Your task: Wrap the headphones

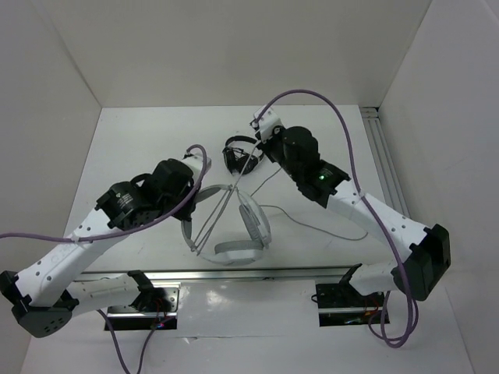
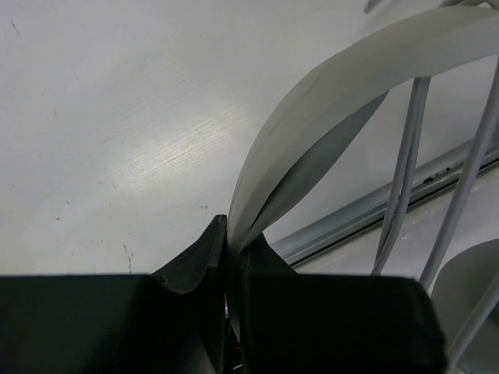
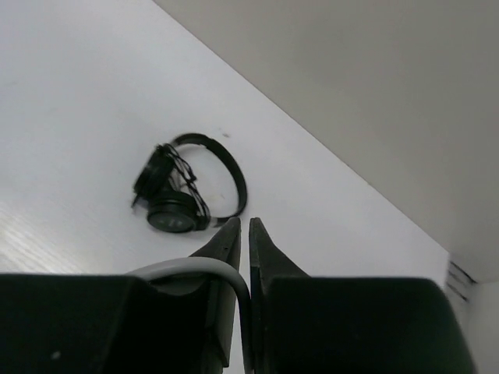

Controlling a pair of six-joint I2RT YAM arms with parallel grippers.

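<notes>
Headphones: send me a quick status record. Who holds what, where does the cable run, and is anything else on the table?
left gripper: shut on the headphones, by the headband
right gripper: shut on the cable
cable: strands run taut from right gripper to headphones; a loose tail lies on the table
black headphones: flat on table beyond right gripper, apart from both grippers
wrap: not finished

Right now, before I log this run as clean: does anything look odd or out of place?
Nothing damaged. The grey cable runs taut through the air from the headphones up to the right claw, its tail loose on the table; the left claw pinches the headband.
</notes>
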